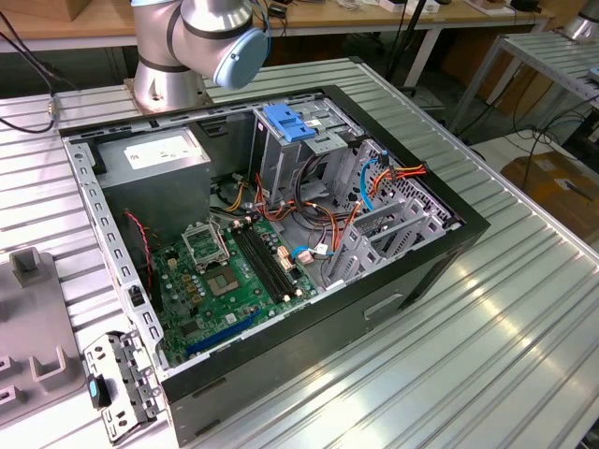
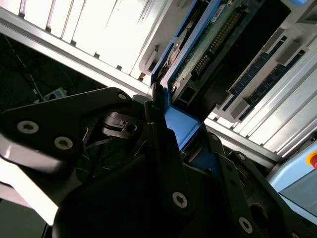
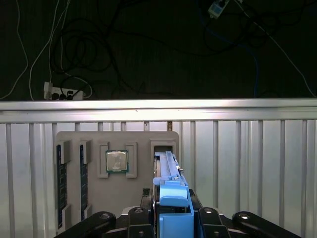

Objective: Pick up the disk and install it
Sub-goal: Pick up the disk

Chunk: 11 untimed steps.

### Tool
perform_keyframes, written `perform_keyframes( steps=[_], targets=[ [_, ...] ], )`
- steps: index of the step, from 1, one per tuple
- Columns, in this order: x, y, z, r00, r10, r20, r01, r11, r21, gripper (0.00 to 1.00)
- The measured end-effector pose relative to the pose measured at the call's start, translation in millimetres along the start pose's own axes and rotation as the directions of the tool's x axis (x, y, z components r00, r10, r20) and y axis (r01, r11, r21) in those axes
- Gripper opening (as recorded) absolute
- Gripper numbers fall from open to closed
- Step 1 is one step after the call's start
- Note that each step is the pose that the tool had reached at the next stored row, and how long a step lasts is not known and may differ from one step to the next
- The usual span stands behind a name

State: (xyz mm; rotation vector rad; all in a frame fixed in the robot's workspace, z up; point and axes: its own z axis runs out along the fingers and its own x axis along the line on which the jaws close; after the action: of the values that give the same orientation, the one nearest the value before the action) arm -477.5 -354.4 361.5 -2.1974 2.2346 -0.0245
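In the first wrist view the disk point(image 3: 167, 168) stands on its edge in a slot of a grey tray point(image 3: 141, 141), with its blue plastic bracket toward the camera. My gripper point(image 3: 171, 215) has its dark fingers on either side of that bracket and looks shut on it. In the second wrist view the gripper point(image 2: 183, 119) clasps the blue bracket, and the disk's point(image 2: 198, 54) green circuit-board side faces out. The open computer case point(image 1: 440, 248) lies on the ribbed metal table in the exterior view.
The tray also holds a processor chip point(image 3: 117, 161) and memory sticks point(image 3: 61, 168). The table's edge point(image 3: 158, 105) runs just beyond the tray, with cables on the floor behind. Inside the case are a blue-topped metal cage point(image 1: 290, 126), a grey power-supply box point(image 1: 154, 154) and a green motherboard point(image 1: 225, 271).
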Motion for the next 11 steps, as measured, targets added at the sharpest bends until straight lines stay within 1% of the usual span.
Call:
perform_keyframes(
  steps=[11],
  targets=[
    [0.0,-0.1,-2.7,1.0000,0.000,0.0000,0.000,1.0000,0.0001,0.37]
  ],
)
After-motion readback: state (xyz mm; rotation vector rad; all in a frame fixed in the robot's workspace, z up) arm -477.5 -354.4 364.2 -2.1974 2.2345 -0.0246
